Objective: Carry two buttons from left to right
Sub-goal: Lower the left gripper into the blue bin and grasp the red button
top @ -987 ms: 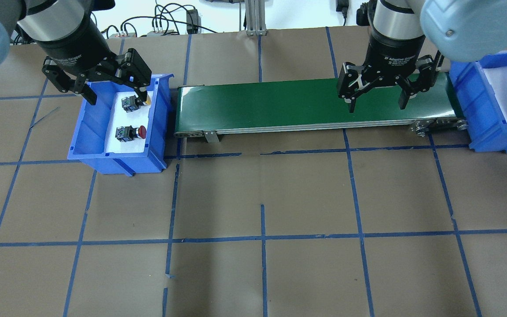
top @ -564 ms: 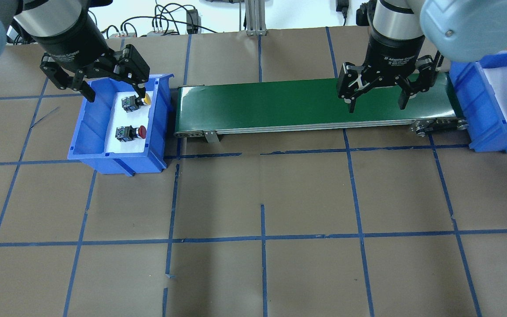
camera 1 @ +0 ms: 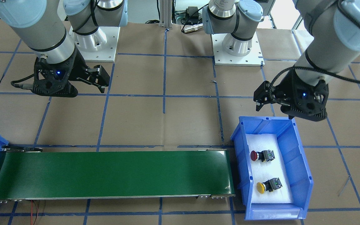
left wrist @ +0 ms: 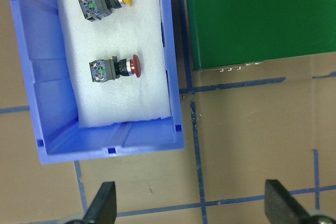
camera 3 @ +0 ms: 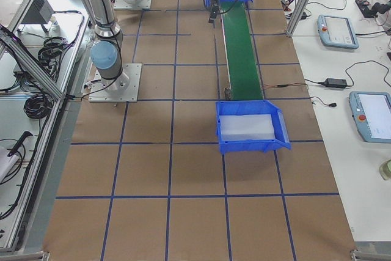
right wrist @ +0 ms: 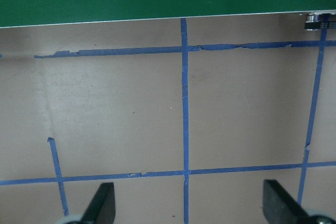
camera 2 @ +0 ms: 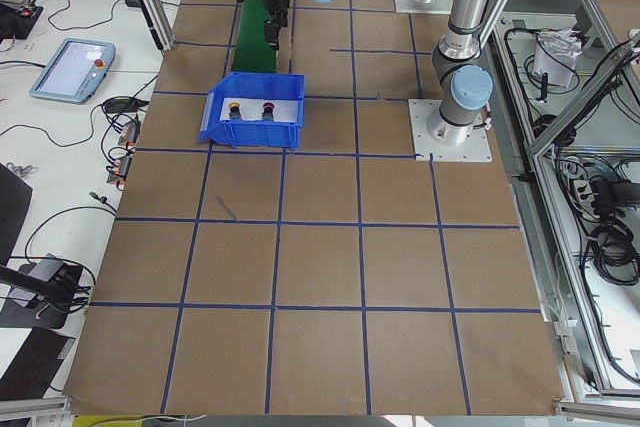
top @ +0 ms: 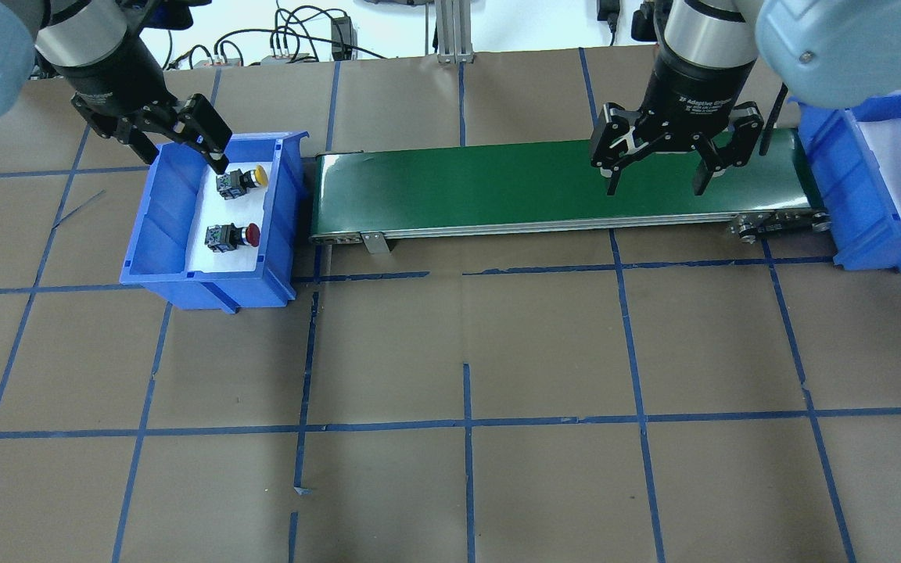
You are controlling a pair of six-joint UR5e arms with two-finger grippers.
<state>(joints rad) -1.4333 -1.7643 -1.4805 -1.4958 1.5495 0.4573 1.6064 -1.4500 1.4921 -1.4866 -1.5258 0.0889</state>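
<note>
The yellow button (top: 242, 181) and the red button (top: 232, 235) lie on white foam in the blue bin (top: 159, 227) at the left, the yellow one farther back. Both show in the left wrist view, yellow (left wrist: 104, 1) and red (left wrist: 115, 68), and in the front view, yellow (camera 1: 269, 185) and red (camera 1: 262, 155). My left gripper (top: 177, 148) is open and empty, high over the bin's front edge. My right gripper (top: 654, 188) is open and empty above the table in front of the right part of the green conveyor belt (top: 458, 188).
A second blue bin (top: 873, 211) with white foam stands at the belt's right end. The belt runs between the two bins. Brown paper with blue tape lines covers the table. Cables and a metal post lie along the back edge.
My left gripper has come down and moved to the left, toward the yellow button, which stays in the bin. My right gripper has shifted slightly left.
</note>
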